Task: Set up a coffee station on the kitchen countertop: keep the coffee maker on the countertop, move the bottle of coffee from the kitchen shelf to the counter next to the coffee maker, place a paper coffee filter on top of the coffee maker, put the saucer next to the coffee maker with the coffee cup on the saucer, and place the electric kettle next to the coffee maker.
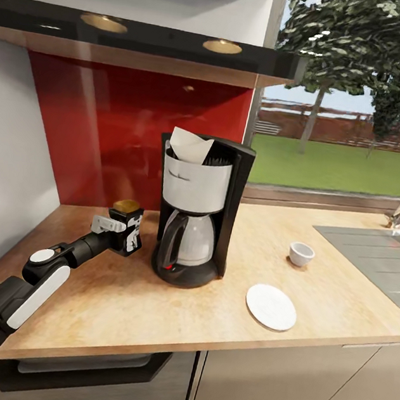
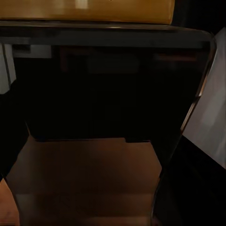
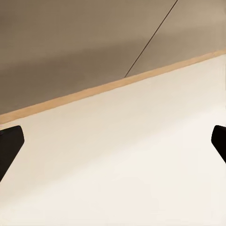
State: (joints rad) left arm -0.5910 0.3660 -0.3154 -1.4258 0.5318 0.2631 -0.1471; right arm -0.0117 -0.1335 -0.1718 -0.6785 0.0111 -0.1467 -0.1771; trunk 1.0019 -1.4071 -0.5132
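Coffee bottle [image 1: 127, 222]: clamped in left gripper [image 1: 125, 230], on countertop [image 1: 315, 288] left of coffee maker [image 1: 194, 218]. To be released upright, steadily. Right gripper [image 3: 113, 146]: fingers apart.

My left gripper [image 1: 132, 231] clamps the dark glass coffee bottle with gold lid [image 1: 127, 217], upright just beside the black-and-silver coffee maker [image 1: 197, 212]. A white paper filter [image 1: 189, 146] sits on its top. The round white saucer [image 1: 271, 307] lies apart from the small white cup [image 1: 301, 254].
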